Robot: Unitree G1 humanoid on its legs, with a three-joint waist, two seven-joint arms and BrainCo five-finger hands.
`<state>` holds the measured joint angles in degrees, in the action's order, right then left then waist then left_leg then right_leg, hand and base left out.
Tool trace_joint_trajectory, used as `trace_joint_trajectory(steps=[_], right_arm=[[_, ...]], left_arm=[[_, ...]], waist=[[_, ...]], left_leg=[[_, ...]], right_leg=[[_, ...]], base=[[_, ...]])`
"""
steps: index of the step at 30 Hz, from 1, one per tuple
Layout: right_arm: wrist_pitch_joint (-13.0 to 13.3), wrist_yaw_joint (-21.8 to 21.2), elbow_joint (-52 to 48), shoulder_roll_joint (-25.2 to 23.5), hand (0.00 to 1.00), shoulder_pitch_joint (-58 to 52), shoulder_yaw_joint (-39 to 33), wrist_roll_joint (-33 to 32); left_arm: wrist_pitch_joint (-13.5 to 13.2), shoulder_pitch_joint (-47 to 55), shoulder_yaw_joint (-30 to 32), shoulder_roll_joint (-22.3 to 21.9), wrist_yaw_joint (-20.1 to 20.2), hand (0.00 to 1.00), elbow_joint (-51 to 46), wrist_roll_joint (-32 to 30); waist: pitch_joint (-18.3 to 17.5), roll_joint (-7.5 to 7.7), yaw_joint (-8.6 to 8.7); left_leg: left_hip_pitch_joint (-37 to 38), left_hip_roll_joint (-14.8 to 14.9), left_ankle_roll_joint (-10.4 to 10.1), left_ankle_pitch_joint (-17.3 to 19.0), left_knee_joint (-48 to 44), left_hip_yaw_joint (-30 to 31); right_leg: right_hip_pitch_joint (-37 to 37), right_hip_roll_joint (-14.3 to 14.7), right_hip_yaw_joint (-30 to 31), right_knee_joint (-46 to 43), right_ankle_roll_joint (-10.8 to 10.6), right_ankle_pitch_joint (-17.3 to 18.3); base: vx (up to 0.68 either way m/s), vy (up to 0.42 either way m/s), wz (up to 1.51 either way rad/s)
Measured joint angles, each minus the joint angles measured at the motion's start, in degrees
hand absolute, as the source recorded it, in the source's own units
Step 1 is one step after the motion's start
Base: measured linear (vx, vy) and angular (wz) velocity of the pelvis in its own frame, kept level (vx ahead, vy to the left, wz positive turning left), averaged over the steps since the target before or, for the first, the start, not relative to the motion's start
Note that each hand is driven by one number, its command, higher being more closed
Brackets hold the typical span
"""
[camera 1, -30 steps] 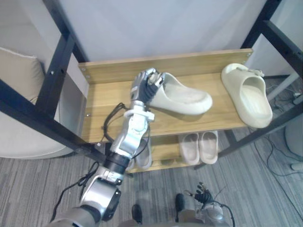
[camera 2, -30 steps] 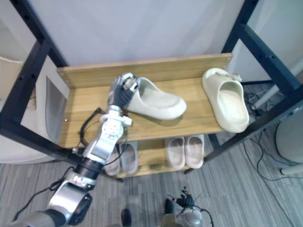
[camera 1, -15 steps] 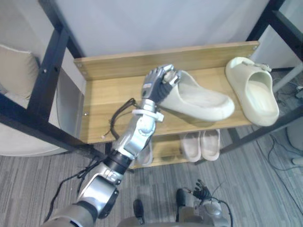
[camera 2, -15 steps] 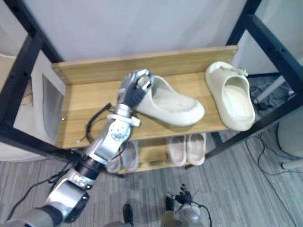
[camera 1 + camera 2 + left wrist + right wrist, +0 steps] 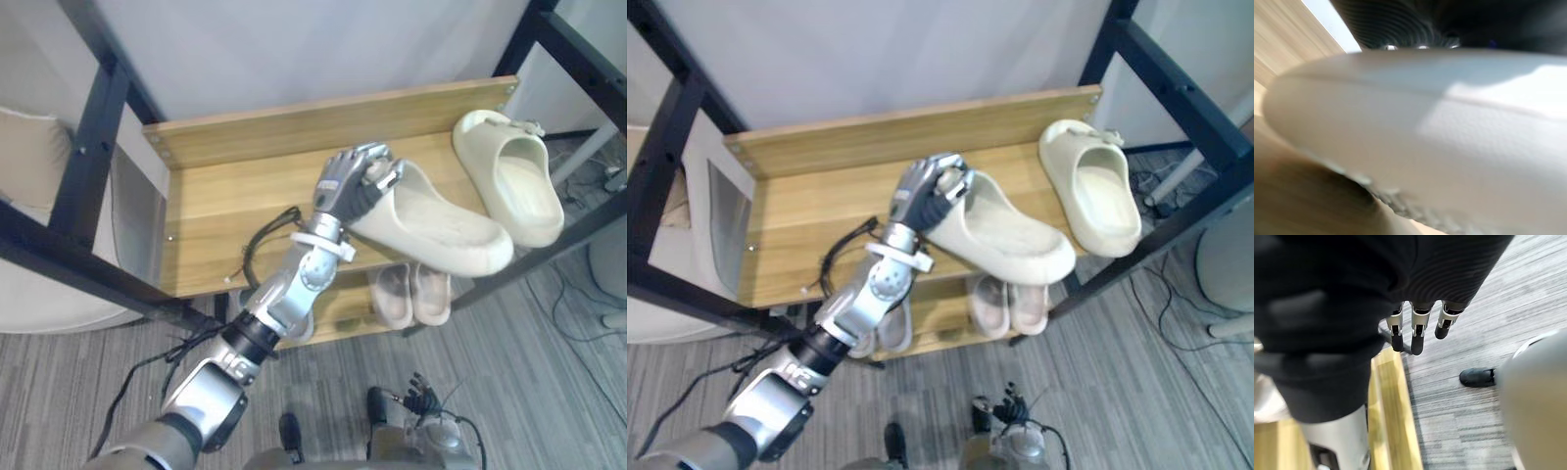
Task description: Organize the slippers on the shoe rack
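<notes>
Left hand [image 5: 355,182] is curling its fingers and thumb round the upper at the toe end of the held slipper [image 5: 446,233], pinching the soft wall there. The slipper is lying at a slant across the top shelf [image 5: 220,211], its heel reaching out past the front edge. Whether the sole is touching the wood cannot be told for sure.

Handling, as a judgement: thick moulded foam, so light, springy and unlikely to break. The matte skin is probably giving fair grip. The upper at the toe end is a workable hold, but the long heel end is likely to sag or swing from it.

To its right, the second slipper [image 5: 514,186] is resting flat on the same shelf, near the held one's heel but apart from it.

Surface: smooth wood board, bare on its left part, with a raised back lip. Black frame [image 5: 83,166] posts are crowding both ends. Small slippers [image 5: 431,299] are sitting on the lower shelf [image 5: 942,311]. Grey floor [image 5: 549,372] below.

Right hand [image 5: 1418,335] is hanging low over the floor, fingers loose and straight.
</notes>
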<state>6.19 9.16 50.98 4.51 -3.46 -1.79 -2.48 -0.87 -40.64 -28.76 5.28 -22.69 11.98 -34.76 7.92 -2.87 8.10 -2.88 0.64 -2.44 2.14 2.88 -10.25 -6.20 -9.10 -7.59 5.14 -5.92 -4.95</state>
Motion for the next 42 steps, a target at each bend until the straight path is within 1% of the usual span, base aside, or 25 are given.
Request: trace_joint_trajectory(steps=[6, 10, 12, 17, 24, 25, 29, 36, 42], right_arm=[[0.22, 0.42, -0.29, -0.08, 0.0, 0.09, -0.49, -0.02], [0.21, 0.52, -0.34, -0.7, 0.0, 0.02, -2.53, 0.0], [0.31, 0.56, -0.51, -1.12, 0.0, -0.01, -2.79, -0.03], [0.5, 0.68, -0.53, -1.97, 0.0, -0.19, -4.74, 0.01], [0.57, 0.82, -0.62, -2.0, 0.0, -0.19, -4.8, 0.02], [0.59, 0.85, -0.64, -2.03, 0.0, -0.19, -4.84, 0.01], [1.07, 0.92, -0.78, -2.13, 0.0, -0.3, -4.98, 0.03], [1.17, 0.97, -2.78, -2.29, 0.0, -1.46, -5.08, 0.02], [1.22, 1.0, -2.83, -2.97, 0.0, -1.65, -6.62, 0.02]], left_arm=[[0.18, -4.1, -0.6, -0.07, -0.8, 1.0, 3.38, -0.06], [0.47, -5.81, -0.42, 0.42, -0.98, 1.0, 4.8, -0.27], [0.65, -6.34, -0.02, 0.65, -1.71, 1.0, 5.05, -0.37], [0.75, -7.23, 0.47, 0.66, -2.09, 1.0, 6.41, -0.45], [1.01, -9.41, 0.87, 0.73, -2.96, 1.0, 8.07, -0.55], [1.26, -9.97, 0.87, 0.76, -3.11, 0.0, 8.53, -0.55], [1.29, -10.66, 0.87, 0.78, -3.31, 0.0, 9.35, -0.65], [1.34, -11.9, 0.88, 1.35, -4.04, 0.0, 9.57, -0.69], [1.37, -11.94, 0.86, 1.76, -4.24, 0.0, 9.71, -1.19]], waist=[[0.11, -0.23, 0.94], [0.11, -0.23, 0.95], [0.11, -0.23, 0.99], [0.11, -0.23, 0.99], [0.1, -0.23, 0.86], [0.11, -0.23, 0.87], [0.1, -0.23, 0.9], [0.05, -0.24, 0.76], [0.03, -0.24, 0.73]], left_leg=[[-0.2, -0.09, 0.01, 0.0, 0.0, -0.25], [-0.33, -0.03, 0.01, 0.26, 0.0, -1.03], [-0.65, -0.11, 0.23, 0.44, 0.0, -1.71], [-0.7, -0.15, 0.3, 0.69, 0.0, -1.9], [-1.15, -0.14, 0.29, 0.7, 0.25, -2.64], [-1.16, -0.13, 0.29, 0.7, 0.33, -2.94], [-1.14, -0.11, 0.4, 0.84, 0.35, -3.25], [-2.08, -0.15, 0.39, 1.04, 0.27, -3.9], [-1.89, -0.15, 0.39, 1.04, 0.21, -4.07]], right_leg=[[-0.8, 0.05, 1.18, -0.01, 0.04, -0.11], [-1.59, 0.18, 2.34, -0.02, 0.09, -0.27], [-2.36, 0.2, 3.33, -0.02, 0.0, -0.62], [-2.63, 0.15, 3.78, -0.02, -0.08, -0.77], [-3.76, 0.22, 4.67, -0.18, -0.1, -0.87], [-4.19, 0.27, 5.03, -0.59, -0.1, -0.87], [-4.5, 0.24, 5.54, -0.9, -0.1, -0.87], [-6.14, 0.26, 6.48, -1.58, -0.12, -0.88], [-6.03, 0.26, 6.73, -1.58, -0.05, -1.0]], base=[[0.0, -0.021, -0.1], [-0.02, -0.023, -0.15], [-0.04, -0.013, -0.21], [-0.03, -0.012, -0.05], [-0.01, -0.014, -0.05], [-0.01, -0.009, -0.15], [-0.01, -0.012, -0.06], [-0.02, -0.01, -0.05], [0.0, 0.0, 0.0]])
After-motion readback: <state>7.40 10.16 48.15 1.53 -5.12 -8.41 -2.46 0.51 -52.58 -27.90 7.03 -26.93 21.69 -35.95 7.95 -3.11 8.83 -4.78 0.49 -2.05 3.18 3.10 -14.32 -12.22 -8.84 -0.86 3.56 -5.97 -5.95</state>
